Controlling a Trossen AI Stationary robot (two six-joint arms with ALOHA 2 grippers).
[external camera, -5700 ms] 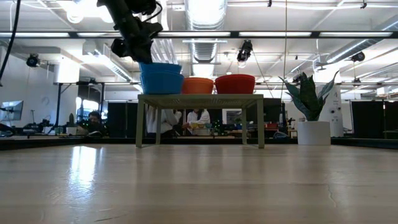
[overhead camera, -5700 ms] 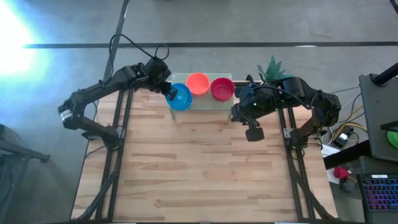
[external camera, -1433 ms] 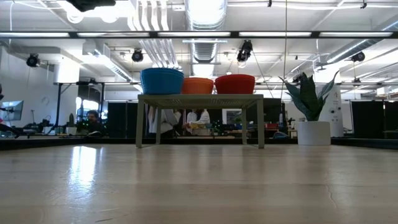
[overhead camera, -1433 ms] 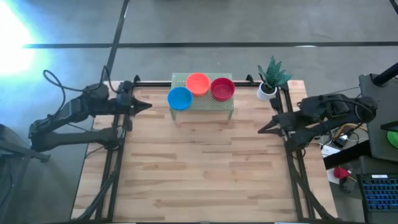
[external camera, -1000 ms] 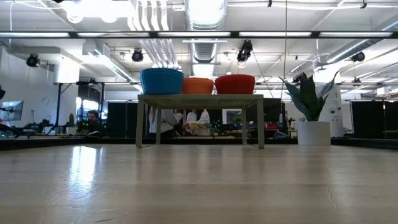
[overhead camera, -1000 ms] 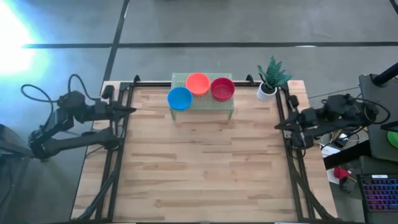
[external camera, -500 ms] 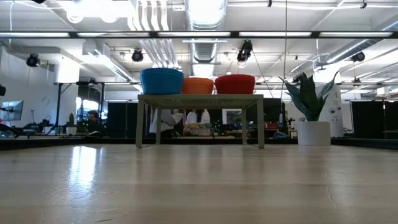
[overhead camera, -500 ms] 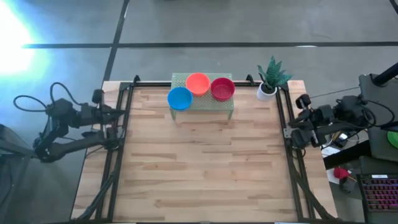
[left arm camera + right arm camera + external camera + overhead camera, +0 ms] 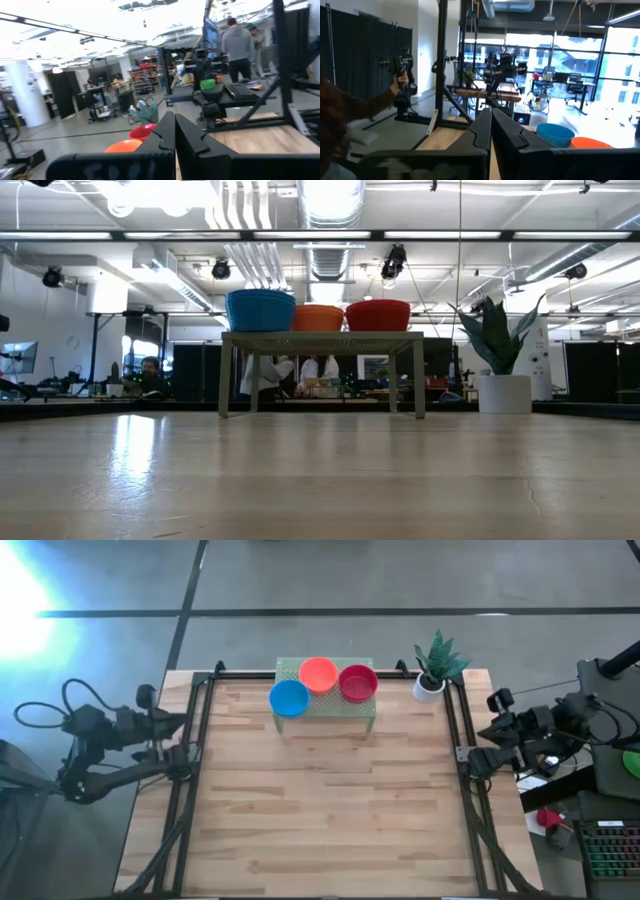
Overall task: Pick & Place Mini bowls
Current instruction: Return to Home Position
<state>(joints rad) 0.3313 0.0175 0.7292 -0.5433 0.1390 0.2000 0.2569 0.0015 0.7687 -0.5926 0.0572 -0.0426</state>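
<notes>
Three mini bowls sit side by side on a small green mesh stand at the table's far edge: a blue one, an orange one and a red one. The low view shows the blue bowl, orange bowl and red bowl resting upright on the stand's top. My left gripper is shut and holds nothing, pulled back over the table's left edge. My right gripper is likewise shut and holds nothing, beyond the right edge. Both point level toward the table's middle.
A white pot with a green plant stands at the far right corner. Bare wooden tabletop spreads in front of the stand. Black frame rails run along both sides. A person's arm and other people show in the room beyond.
Both arms have folded back away from the table's middle, the left gripper toward the left edge and the right gripper toward the right edge, the left one rising and both tipping up to about level. Both are now shut. The left gripper has let go of the blue bowl, which now sits on the stand; the orange and red bowls have kept still.
</notes>
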